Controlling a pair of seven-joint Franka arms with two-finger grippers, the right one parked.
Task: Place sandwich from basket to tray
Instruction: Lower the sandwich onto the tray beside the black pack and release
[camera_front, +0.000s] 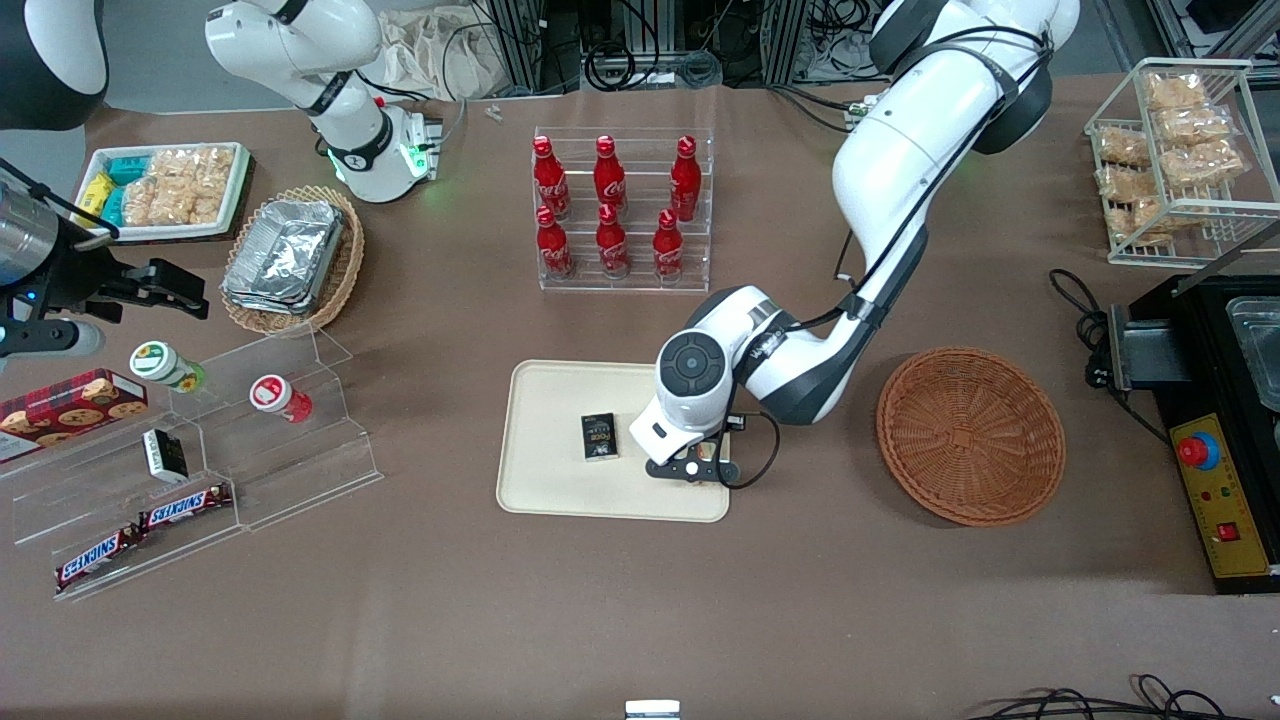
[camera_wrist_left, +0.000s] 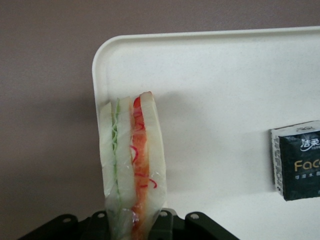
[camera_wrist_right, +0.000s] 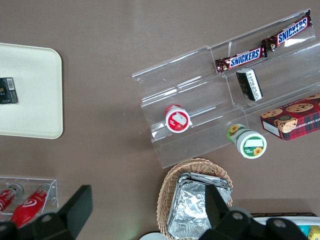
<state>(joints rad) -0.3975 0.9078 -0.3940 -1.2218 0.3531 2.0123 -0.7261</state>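
Observation:
The sandwich (camera_wrist_left: 132, 150), a white-bread wedge in clear wrap with red-orange and green layers, stands on edge between the fingers of my left gripper (camera_wrist_left: 132, 220), which is shut on it. It hangs over a rounded corner of the cream tray (camera_wrist_left: 225, 100), close to the rim; whether it touches the tray I cannot tell. In the front view the gripper (camera_front: 692, 468) sits over the tray (camera_front: 560, 490) at the corner nearest the camera and the basket, and hides the sandwich. The round reddish-brown basket (camera_front: 970, 435) stands empty beside the tray, toward the working arm's end.
A small black tissue pack (camera_front: 599, 437) lies on the tray beside the gripper. A clear rack of red bottles (camera_front: 615, 205) stands farther from the camera than the tray. Acrylic steps with snacks (camera_front: 200, 470) and a tan wicker basket of foil containers (camera_front: 290, 255) lie toward the parked arm's end.

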